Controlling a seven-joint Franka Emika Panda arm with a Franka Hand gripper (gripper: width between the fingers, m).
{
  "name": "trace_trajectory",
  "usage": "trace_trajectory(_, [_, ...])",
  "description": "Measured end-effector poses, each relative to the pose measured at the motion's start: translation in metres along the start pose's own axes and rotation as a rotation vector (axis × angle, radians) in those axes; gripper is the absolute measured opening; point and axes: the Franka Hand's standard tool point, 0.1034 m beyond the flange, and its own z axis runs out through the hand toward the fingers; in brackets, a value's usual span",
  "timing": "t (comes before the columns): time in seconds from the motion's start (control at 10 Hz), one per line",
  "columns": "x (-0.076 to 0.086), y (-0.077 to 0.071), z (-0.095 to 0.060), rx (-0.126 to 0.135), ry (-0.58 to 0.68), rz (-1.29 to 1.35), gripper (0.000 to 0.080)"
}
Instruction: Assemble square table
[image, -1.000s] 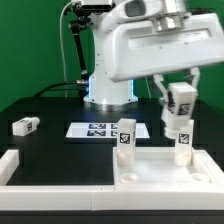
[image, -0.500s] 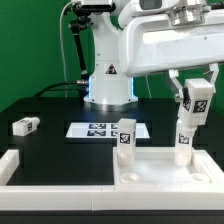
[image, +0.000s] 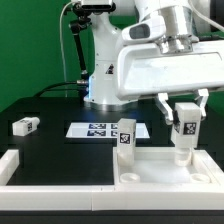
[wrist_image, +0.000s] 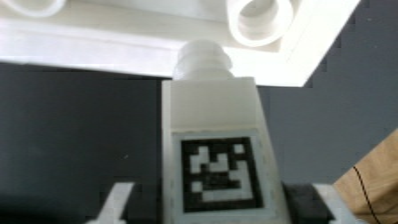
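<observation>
My gripper (image: 186, 108) is shut on a white table leg (image: 186, 118) with a black-and-white tag and holds it upright above the near right part of the square table top (image: 165, 176). In the wrist view the held leg (wrist_image: 215, 140) stands between my two fingers (wrist_image: 121, 203), with its narrow tip pointing at the white top and its round holes (wrist_image: 267, 18). A second leg (image: 126, 139) stands on the top's far left corner. A third leg (image: 182, 151) stands behind the held one, on the far right corner. A fourth leg (image: 25, 126) lies loose on the black table at the exterior view's left.
The marker board (image: 97, 130) lies flat behind the table top. White border rails (image: 45, 172) run along the front and the left. The robot base (image: 108, 88) stands at the back, with black cables (image: 74, 45) beside it.
The gripper with the leg swung toward the exterior view's right, then came back a little and lowered toward the table top. The other legs have not moved.
</observation>
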Motion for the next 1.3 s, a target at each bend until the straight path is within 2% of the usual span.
trace_trajectory(0.1, [0.004, -0.009, -0.005, 0.031, -0.030, 0.023, 0.0290])
trace_trajectory(0.2, [0.006, -0.005, -0.006, 0.021, -0.017, 0.022, 0.0290])
trace_trajectory(0.4, [0.003, -0.005, -0.004, 0.021, -0.022, 0.027, 0.0290])
trace_trajectory(0.5, [0.003, -0.004, -0.003, 0.009, -0.004, 0.029, 0.0290])
trace_trajectory(0.6, [-0.006, -0.003, 0.004, -0.024, 0.042, 0.028, 0.0290])
trace_trajectory(0.7, [-0.010, -0.007, 0.008, -0.020, 0.043, 0.036, 0.0290])
trace_trajectory(0.8, [-0.006, -0.005, 0.010, -0.035, 0.070, 0.040, 0.0290])
trace_trajectory(0.9, [-0.005, -0.003, 0.019, -0.045, 0.091, 0.049, 0.0290])
trace_trajectory(1.1, [-0.006, -0.016, 0.027, -0.029, 0.085, 0.068, 0.0290])
trace_trajectory(1.3, [-0.014, -0.021, 0.034, -0.024, 0.069, 0.068, 0.0290])
